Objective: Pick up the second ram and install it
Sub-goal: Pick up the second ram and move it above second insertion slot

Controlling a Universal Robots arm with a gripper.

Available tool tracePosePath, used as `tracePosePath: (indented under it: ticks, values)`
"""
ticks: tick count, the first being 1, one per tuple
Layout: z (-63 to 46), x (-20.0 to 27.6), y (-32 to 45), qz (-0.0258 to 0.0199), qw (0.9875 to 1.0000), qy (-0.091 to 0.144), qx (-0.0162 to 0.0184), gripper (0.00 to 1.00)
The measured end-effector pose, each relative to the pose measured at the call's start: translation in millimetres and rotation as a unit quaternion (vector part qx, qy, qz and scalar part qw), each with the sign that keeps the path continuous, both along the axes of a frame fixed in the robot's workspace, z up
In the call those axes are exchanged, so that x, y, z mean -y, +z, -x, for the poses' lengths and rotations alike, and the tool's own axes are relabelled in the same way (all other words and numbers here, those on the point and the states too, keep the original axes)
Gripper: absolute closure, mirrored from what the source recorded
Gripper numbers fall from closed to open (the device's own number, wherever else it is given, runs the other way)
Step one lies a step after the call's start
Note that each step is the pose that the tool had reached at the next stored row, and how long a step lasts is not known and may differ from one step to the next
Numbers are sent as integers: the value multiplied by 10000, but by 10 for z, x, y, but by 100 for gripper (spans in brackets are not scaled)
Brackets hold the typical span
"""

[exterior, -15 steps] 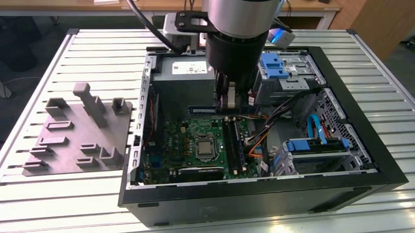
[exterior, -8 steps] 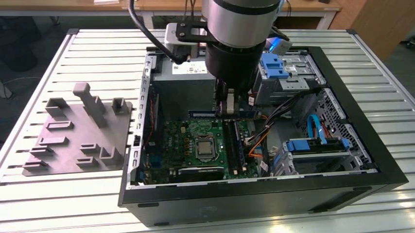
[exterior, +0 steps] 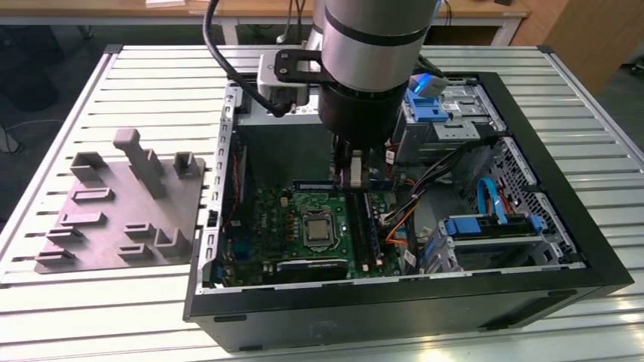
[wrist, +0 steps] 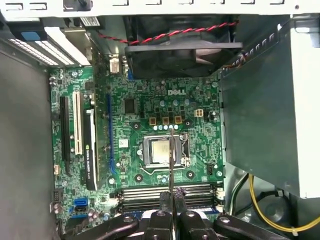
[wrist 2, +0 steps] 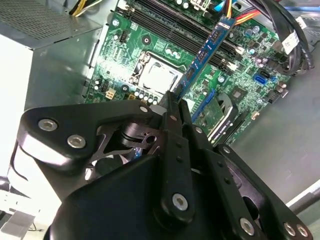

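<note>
Soft, even room light fills the exterior view. The slatted surface point(exterior: 90, 83) is bright and pale, and the inside of the computer case point(exterior: 403, 309) is dimmer under the arm point(exterior: 372, 53), whose metal sleeve carries a mild sheen. In the second wrist view a case wall point(wrist 2: 15, 100) washes out to white. The black pincer point(wrist 2: 175, 97), clamped on the second ram point(wrist 2: 205, 57), looks dark and slightly soft. In the first wrist view the motherboard point(wrist: 200, 150) is evenly lit.

You have an open black computer case point(exterior: 403, 309) lying on the slatted metal surface point(exterior: 90, 313). Inside it is a green circuit board point(exterior: 264, 220) with a silver processor point(exterior: 318, 230). A grey plastic fixture point(exterior: 101, 226) stands at the exterior view's left of the case. In the first wrist view, a black fan point(wrist: 180, 55) sits at the board's edge.
</note>
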State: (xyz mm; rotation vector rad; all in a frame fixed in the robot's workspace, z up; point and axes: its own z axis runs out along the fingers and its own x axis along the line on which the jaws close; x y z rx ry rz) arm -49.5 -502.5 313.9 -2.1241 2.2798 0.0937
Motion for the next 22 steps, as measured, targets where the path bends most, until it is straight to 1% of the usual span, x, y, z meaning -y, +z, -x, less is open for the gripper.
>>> tracePosePath:
  ticks: [5, 10, 17, 22]
  values:
    - [0, 4, -78, -1, 10000, 0, 0, 86]
    - [0, 8, -128, 0, 10000, 0, 0, 86]
    - [0, 10, -182, 0, 10000, 0, 0, 86]
    - [0, 11, -190, 0, 10000, 0, 0, 86]
